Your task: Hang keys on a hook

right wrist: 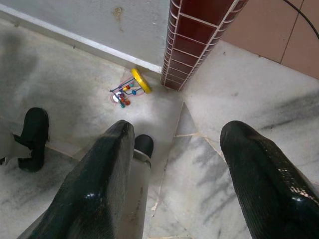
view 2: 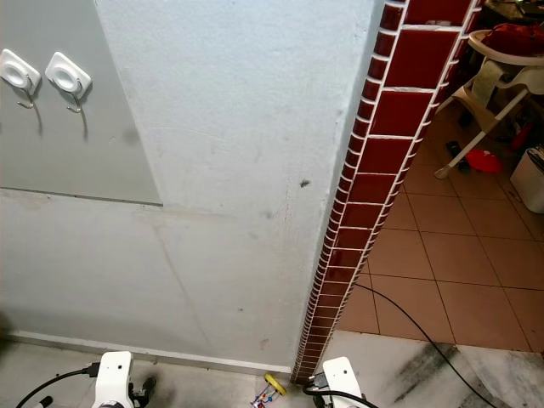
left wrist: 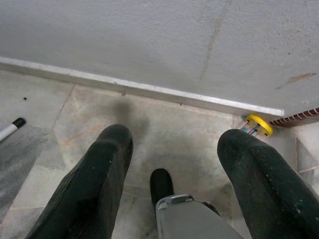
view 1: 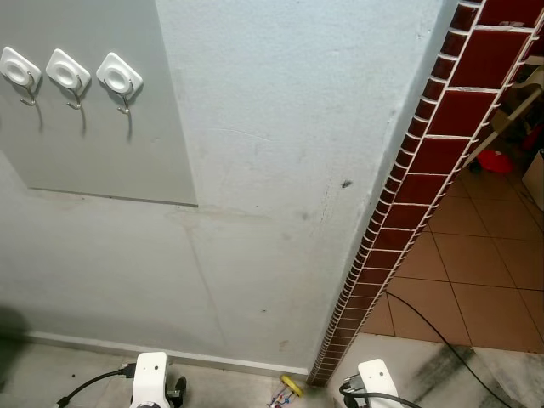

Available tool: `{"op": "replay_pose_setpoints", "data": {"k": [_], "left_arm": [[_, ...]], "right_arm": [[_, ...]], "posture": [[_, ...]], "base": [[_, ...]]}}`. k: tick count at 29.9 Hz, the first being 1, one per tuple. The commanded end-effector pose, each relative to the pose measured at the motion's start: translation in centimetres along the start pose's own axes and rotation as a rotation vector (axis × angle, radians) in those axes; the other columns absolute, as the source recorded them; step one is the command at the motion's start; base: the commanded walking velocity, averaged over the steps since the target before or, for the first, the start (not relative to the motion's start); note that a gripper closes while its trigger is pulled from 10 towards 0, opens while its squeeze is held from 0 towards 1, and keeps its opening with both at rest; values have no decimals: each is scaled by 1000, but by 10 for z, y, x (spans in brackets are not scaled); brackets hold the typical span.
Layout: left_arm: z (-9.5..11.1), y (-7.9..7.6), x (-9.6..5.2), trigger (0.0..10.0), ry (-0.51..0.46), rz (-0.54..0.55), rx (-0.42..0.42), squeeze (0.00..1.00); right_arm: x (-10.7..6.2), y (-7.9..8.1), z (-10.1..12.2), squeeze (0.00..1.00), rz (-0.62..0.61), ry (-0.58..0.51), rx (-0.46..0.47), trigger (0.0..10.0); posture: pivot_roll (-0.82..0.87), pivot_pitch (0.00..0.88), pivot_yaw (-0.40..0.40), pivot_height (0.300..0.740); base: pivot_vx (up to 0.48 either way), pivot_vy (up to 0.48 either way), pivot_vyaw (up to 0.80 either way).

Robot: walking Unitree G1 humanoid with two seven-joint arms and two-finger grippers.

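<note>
Both grippers, left (left wrist: 172, 164) and right (right wrist: 172, 154), hang open and empty. A bead toy lies on the floor beside the tiled corner (right wrist: 199, 35); picking up the keys probably comes first, hooks (view 1: 119, 81) high above.

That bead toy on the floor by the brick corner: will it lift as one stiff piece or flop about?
The toy looks like beads on stiff wires fixed to a yellow base, so it will probably lift as one piece. It looks light. Lying flat on smooth floor, it may slide if nudged.
</note>
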State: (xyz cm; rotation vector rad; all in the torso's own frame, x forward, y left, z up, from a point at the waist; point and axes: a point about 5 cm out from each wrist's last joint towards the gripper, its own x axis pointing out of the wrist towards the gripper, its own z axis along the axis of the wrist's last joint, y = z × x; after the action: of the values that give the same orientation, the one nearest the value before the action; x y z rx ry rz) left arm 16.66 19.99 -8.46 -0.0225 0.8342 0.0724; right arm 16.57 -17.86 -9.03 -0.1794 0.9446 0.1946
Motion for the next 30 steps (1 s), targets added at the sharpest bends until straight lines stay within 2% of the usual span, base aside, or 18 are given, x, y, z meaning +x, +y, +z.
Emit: {"op": "replay_pose_setpoints", "data": {"k": [1,19,21,30], "left_arm": [[-4,1,-1,10000,15,6,6,0],[-4,3,-2,10000,16,7,2,0],[-5,2,-2,10000,18,3,3,0],[-4,2,-1,10000,18,3,5,0]], "right_arm": [[0,2,-1,0,11,2,-7,10000],[-1,2,-5,0,18,15,-24,10000],[-1,2,-5,0,24,21,-57,10000],[-1,4,-7,0,31,22,-66,10000]], "posture": [[-97,0,-4,740],[-94,0,-8,740],[-93,0,-12,740],[-90,0,-13,740]], "base": [[0,0,0],[0,0,0],[0,0,0],[0,0,733]]}}
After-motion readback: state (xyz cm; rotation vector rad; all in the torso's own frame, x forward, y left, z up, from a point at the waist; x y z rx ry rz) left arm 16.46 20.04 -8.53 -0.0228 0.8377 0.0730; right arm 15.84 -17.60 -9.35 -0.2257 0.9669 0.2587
